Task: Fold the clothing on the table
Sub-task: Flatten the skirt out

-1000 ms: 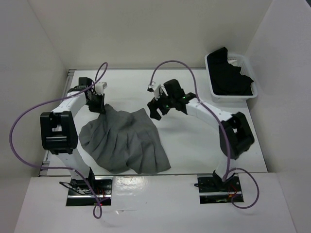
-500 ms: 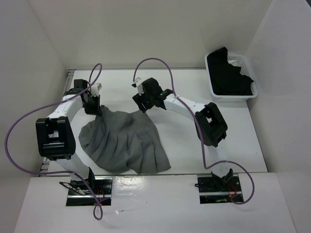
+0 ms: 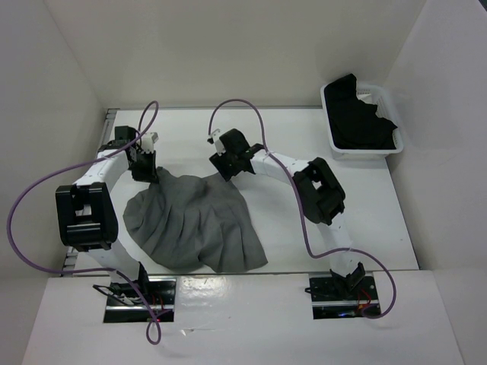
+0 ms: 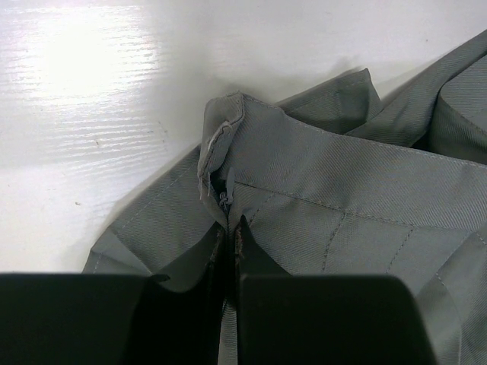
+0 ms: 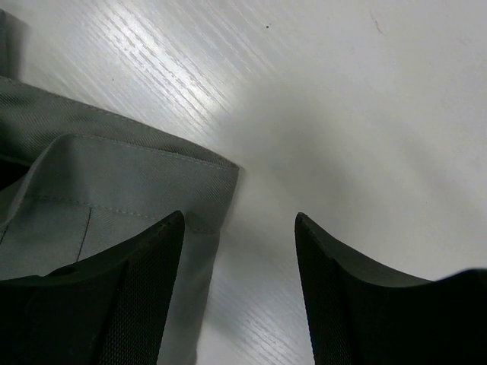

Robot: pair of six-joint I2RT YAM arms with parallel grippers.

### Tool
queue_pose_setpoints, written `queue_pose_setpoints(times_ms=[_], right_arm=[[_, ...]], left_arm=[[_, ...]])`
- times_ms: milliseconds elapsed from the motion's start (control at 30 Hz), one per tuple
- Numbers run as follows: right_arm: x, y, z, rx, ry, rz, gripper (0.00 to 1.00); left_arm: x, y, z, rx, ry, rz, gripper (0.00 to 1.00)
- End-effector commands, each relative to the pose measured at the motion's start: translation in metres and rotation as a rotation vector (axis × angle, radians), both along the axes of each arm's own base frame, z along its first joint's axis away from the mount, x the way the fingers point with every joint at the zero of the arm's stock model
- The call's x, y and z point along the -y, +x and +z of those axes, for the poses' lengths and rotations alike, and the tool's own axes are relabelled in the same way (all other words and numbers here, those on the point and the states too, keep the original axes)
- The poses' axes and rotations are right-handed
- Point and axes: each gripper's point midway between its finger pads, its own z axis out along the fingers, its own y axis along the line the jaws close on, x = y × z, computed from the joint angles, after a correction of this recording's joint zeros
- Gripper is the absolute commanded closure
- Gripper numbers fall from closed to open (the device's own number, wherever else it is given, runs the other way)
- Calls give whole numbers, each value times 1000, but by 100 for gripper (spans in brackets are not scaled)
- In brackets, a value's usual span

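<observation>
Left gripper (image 4: 232, 230): we see its jaws pressed tight together on the clothing (image 3: 194, 220), pinching a fold of grey fabric at the waistband end.
Left gripper's place: far left part of the table (image 3: 365, 220), pointing down at the far left corner of the skirt.
Right gripper (image 5: 238, 220): jaws parted and holding nothing; we see one finger above grey fabric and the other above bare white tabletop.
Right gripper's place: at the far right corner of the waistband, whose stitched end lies just ahead of the gap between the fingers. We cannot tell whether either finger touches the cloth.
Clothing's place: the skirt lies crumpled on the left half of the table. Its waistband is on the far side, running between the two grippers, and its pleated hem spreads toward the arm bases.
Waistband: bunched and humped between the grippers, not drawn straight.
Bin (image 3: 332, 141): white, at the far right corner, well apart from the skirt, with a black garment (image 3: 361, 118) inside.
</observation>
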Motion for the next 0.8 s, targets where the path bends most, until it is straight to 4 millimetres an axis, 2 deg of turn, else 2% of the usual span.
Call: queue_pose_setpoints(times_ms=[0,33,67,233,300,333,367,533,567,767], right_arm=[[-12,14,17,48,38,-4,35],[-15,15,20,51,49,2,35],[-13,13,11,31,32,2,35],[-22,14,10,9,46,25,36],[-23,13,-1,-13,38,32,36],[-25,15,2,-6,43,32,36],[-23,12,-4,-22,31,32,36],[-24,8,-8,-52,35,39,38],[-23,6,-15,-66,23,38,38],[-22,0,-17,-89,22,50,42]], left_arm=[[2,-1,10,23,-20,9,90],[2,-1,10,23,-20,9,90],[2,-1,13,32,-19,8,90],[3,-3,10,23,-20,9,90],[3,-3,10,23,-20,9,90],[3,-3,10,23,-20,9,90],[3,-3,10,23,-20,9,90],[4,-3,10,24,-29,5,90],[4,-4,7,15,-30,5,90],[4,-4,7,15,-30,5,90]])
